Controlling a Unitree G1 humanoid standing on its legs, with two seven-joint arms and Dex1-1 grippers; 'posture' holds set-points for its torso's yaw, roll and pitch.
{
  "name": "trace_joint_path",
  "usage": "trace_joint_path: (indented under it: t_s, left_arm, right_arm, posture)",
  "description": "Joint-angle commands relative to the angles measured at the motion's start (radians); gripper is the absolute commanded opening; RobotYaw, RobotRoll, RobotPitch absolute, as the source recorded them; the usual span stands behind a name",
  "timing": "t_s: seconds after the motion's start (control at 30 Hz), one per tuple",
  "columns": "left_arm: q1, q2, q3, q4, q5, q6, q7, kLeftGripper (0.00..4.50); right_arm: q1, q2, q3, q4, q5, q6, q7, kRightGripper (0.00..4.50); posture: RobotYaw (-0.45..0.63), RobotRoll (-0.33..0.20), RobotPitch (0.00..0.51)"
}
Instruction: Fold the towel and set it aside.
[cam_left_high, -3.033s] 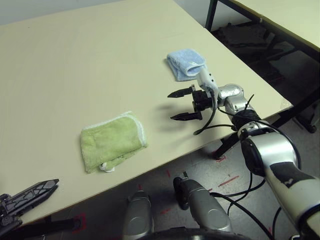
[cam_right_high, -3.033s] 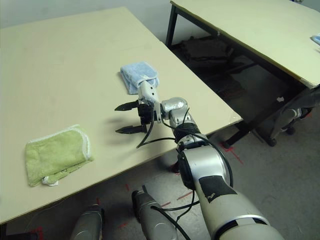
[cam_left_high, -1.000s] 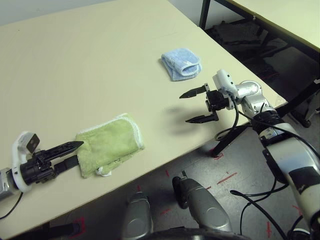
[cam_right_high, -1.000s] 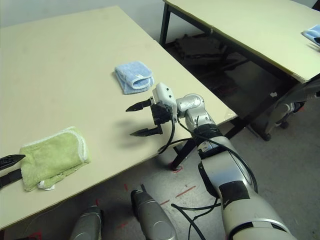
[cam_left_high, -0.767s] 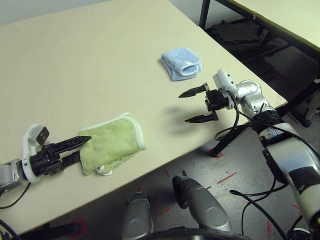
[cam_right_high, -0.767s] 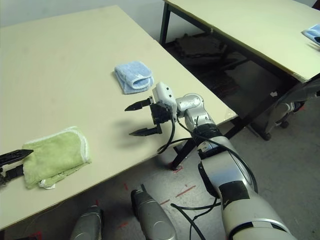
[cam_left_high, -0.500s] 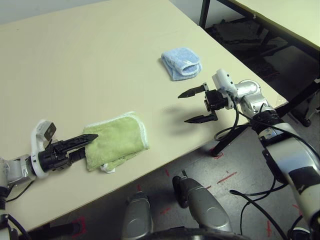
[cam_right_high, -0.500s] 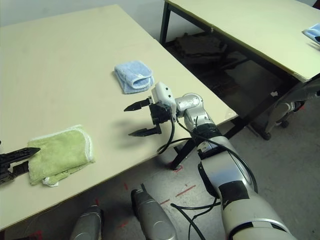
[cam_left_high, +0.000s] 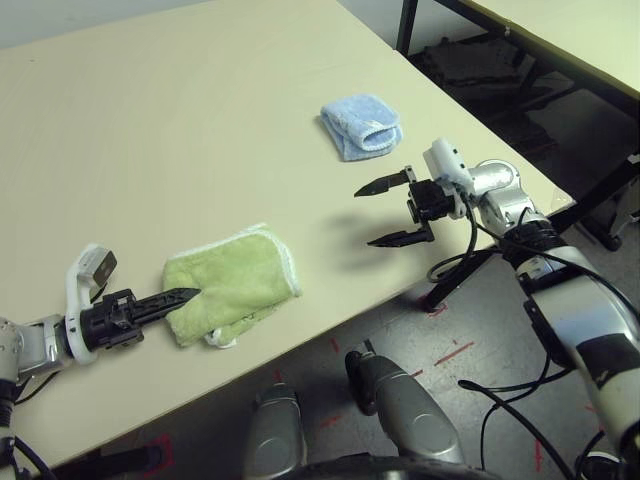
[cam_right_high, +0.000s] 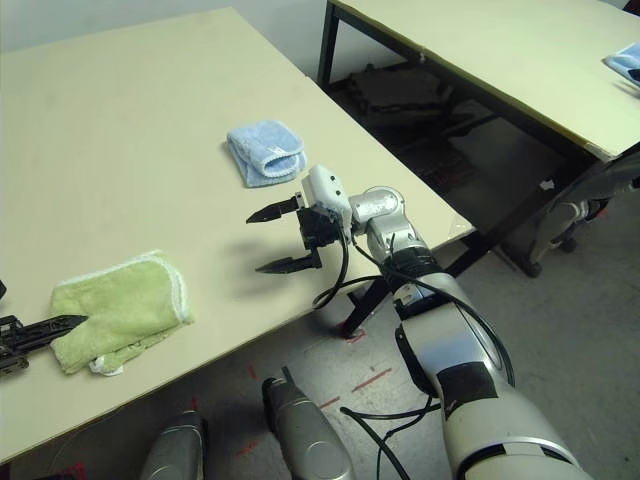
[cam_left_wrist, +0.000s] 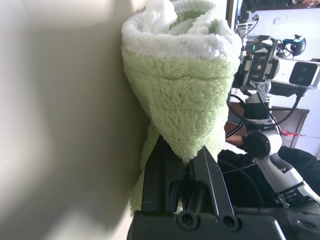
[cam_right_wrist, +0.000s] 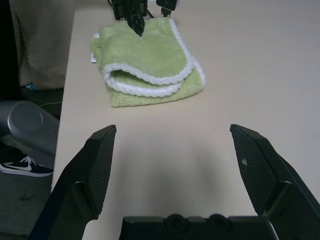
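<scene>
I see the light green ribbed terry towel (cam_left_high: 233, 285) with white stitched edging lying folded on the cream rectangular table (cam_left_high: 150, 130), close to the near edge and toward my left side. A small white tag (cam_left_high: 222, 343) protrudes from its near corner, at the table edge.

My left gripper (cam_left_high: 188, 295) lies low along the tabletop, pointing to the right. Its two black fingers are pressed together on the left end of the towel. In the left wrist view, the green pile of the towel (cam_left_wrist: 182, 95) bulges directly over the closed fingers (cam_left_wrist: 210, 177), with the white edging uppermost.

My right gripper (cam_left_high: 372, 213) hovers above the table near its right edge, well apart from the towel and pointing toward it. Its two black fingers stand wide apart and contain nothing. In the right wrist view, the folded towel (cam_right_wrist: 147, 62) sits beyond the spread fingers (cam_right_wrist: 102, 160), with the tip of the left gripper (cam_right_wrist: 137, 22) on its far end.

A small light blue folded terry cloth (cam_left_high: 362, 126) rests farther back on the table, beyond the right gripper and well apart from the towel.
</scene>
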Motion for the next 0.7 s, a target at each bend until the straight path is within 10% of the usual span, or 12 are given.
trace_joint_path:
  t_s: [0.03,0.7]
  left_arm:
    - [-0.009,-0.008,0.012,0.057,0.015,-0.014,-0.001,0.01]
    - [-0.128,0.093,0.243,0.489,0.08,-0.22,-0.027,0.01]
  right_arm:
    - [0.012,0.001,0.02,-0.025,0.007,0.002,0.005,4.5]
    - [-0.005,-0.006,0.036,0.008,-0.002,0.006,0.005,4.5]
  posture:
    - [-0.17,0.0,0.205]
    - [-0.14,0.0,0.199]
